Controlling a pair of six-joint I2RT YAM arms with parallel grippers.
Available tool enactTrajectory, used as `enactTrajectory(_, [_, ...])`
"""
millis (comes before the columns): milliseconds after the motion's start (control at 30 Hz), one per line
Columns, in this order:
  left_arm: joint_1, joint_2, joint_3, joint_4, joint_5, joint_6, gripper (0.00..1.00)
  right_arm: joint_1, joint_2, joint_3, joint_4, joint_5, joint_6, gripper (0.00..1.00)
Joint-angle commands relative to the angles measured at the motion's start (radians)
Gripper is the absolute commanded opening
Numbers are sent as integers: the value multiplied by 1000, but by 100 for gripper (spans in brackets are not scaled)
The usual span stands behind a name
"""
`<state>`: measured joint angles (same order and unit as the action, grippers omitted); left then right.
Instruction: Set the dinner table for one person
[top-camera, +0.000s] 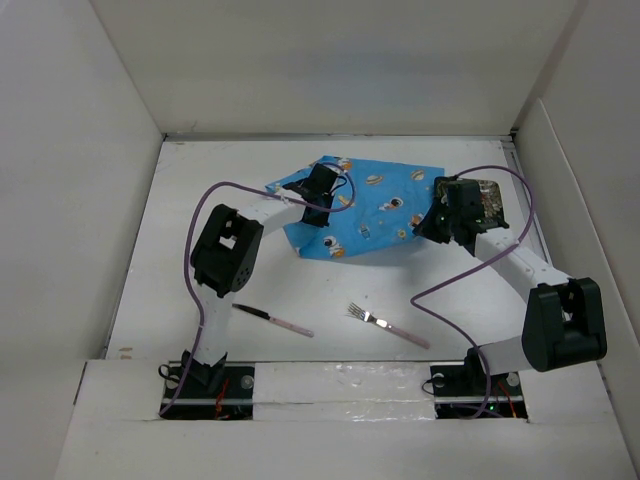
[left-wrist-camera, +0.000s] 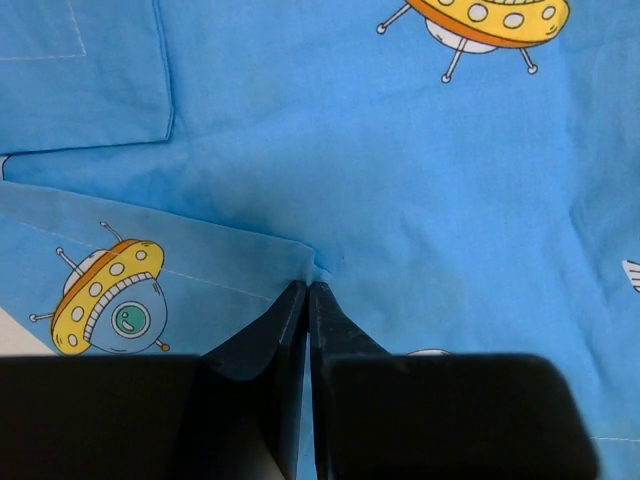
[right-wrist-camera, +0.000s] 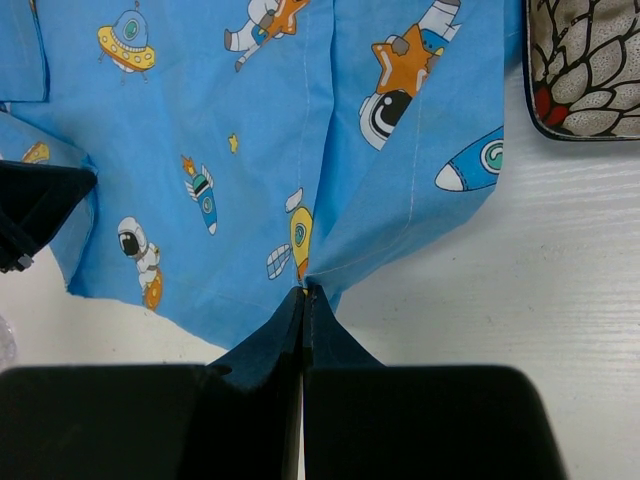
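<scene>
Looking down on a large flat plain white matte tabletop (top-camera: 165, 235), stretching under both arms and carrying everything in view. Lying flat at its left front, a slim knife with a dark blade and pale pink handle (top-camera: 270, 319), apart from the rest.

Pinching a raised fold of a blue rectangular cloth printed with cartoon spaceships and astronauts (top-camera: 375, 210) with the left fingers (left-wrist-camera: 300, 300), which are pressing tightly together with fabric bunching at their tips. Spreading rumpled across the far middle of the tabletop, that cloth, with 1 flap folding over beside the left fingers.

Lying near the front centre, a silver fork with a pale pink handle (top-camera: 385, 323), well apart from both the knife and the cloth.

Gripping the cloth's near right edge with the right fingers (right-wrist-camera: 298, 305), likewise closing fully on a pinch of fabric just where cloth is meeting bare tabletop.

Sitting at far right, a dark-rimmed dish with a white, black and red branching pattern (right-wrist-camera: 585, 70), just beside the cloth's right edge and partly hiding under the right arm in the overhead view.
</scene>
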<state>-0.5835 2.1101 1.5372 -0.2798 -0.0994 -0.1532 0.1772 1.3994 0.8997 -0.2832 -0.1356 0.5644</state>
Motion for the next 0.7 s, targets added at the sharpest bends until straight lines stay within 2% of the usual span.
enactTrajectory(0, [-6,-39,-22,-42,-5,9,0,-5,-4,11,13,2,-17,0])
enactTrajectory(133, [-6,-94,-14,-39,-3,-9,0,-5,3,18,9,7,-21,0])
enactTrajectory(300, [53,-280,-57,-15,23,-78,0,-5,0,21,-5,17,-23,0])
enactTrajectory(433, [149,-503,-192,48,75,-196,0,-5,-10,11,-22,27,-29,0])
enactTrajectory(467, [210,-577,-272,82,93,-235,0,-5,-20,21,-48,24,-31,0])
enactTrajectory(500, [211,-578,-273,82,93,-235,0,-5,-20,21,-48,27,-29,0])
enactTrajectory(567, [261,-677,-322,99,135,-281,0,-5,-63,54,-68,37,-31,0])
enactTrajectory(667, [327,-795,-309,94,148,-334,0,4,-147,152,-137,82,-31,0])
